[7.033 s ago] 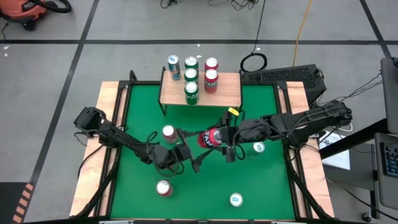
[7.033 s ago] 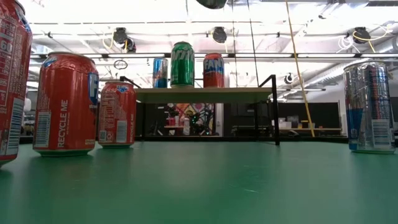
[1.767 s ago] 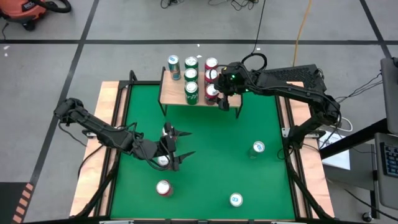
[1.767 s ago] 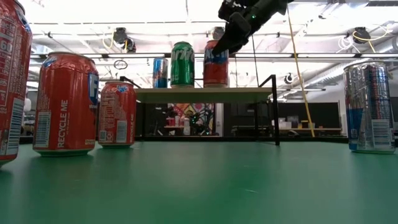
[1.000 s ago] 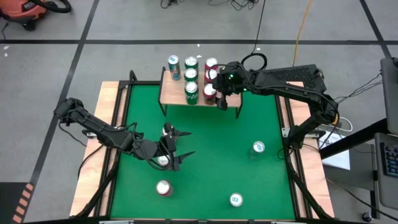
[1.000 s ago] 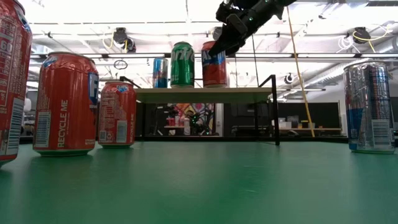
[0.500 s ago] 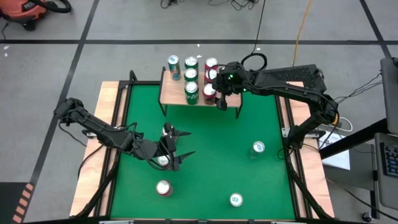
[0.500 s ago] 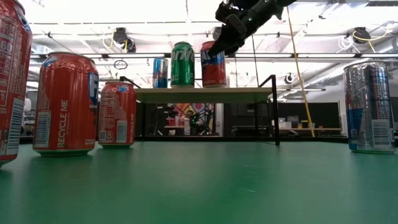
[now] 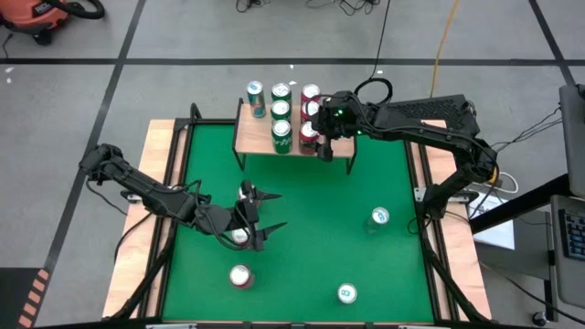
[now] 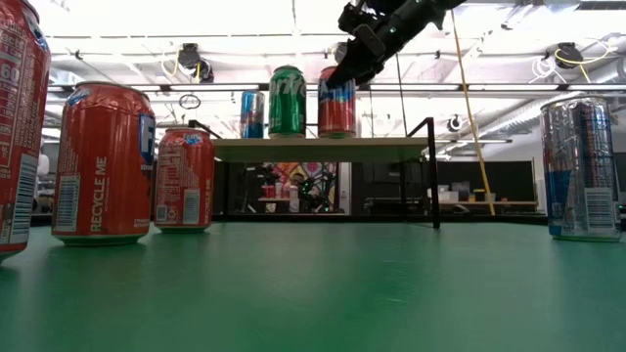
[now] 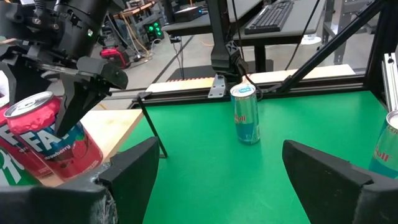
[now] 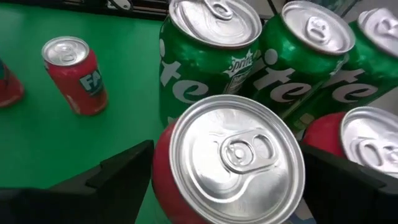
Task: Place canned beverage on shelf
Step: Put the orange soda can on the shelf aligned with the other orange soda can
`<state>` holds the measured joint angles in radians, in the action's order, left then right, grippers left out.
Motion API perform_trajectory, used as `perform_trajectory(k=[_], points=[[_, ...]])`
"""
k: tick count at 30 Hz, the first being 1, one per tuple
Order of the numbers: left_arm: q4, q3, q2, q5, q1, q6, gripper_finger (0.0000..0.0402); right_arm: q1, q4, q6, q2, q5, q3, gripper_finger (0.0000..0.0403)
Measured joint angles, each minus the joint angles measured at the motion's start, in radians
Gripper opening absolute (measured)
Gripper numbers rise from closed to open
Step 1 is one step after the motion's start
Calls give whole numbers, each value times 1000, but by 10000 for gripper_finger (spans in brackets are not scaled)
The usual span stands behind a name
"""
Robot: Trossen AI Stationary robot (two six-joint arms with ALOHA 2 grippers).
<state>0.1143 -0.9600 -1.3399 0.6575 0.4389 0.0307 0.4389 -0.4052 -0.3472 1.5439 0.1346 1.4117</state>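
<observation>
— Where the right gripper (image 9: pixel 322 144) hangs over the shelf (image 9: pixel 250 133), do we see its fingers (image 12: pixel 118 173) closed on anything?

— No, we see them spread, one on each side of the red can (image 12: pixel 227 163) with a gap to it. That can stands upright on the plank, long axis vertical, pull-tab up, at the near edge of the shelf on the right arm's side.

— What can we read?

— On the red can we make out "FA" in white on a blue band in the left wrist view. Just beside it the green cans (image 12: pixel 205 59) read "Sprite". In the low view a red can on the table (image 10: pixel 103 163) reads "RECYCLE ME".

— And the neighbours?

— We count three green cans in a row, two more red ones (image 9: pixel 311 93) behind ours, and a blue can (image 9: pixel 255 93) at the far corner. The shelf is crowded around the fingers.

— The other arm?

— The left gripper (image 9: pixel 263 212) sits high over the green table (image 9: pixel 311 238), its fingers apart around nothing. A red can (image 9: pixel 240 276) stands nearer the front, and two slim blue-and-silver cans (image 9: pixel 379 217) stand on the right arm's side, well apart from the shelf.
</observation>
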Motion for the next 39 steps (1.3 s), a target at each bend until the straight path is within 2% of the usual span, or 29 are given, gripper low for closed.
perform_trajectory(k=[14,21,24,32,39], points=[[-1,0,0,0,0,2,331,-34,16,9,-112,10,0,354],[-4,0,0,0,2,5,331,-84,-168,63,-209,16,0,338],[-4,0,0,0,1,10,331,-106,-198,90,-218,-30,-35,322],[-4,0,0,0,1,8,331,-135,-64,119,-206,-106,-199,279],[-4,0,0,0,1,3,331,-135,56,160,-201,-101,-277,254]])
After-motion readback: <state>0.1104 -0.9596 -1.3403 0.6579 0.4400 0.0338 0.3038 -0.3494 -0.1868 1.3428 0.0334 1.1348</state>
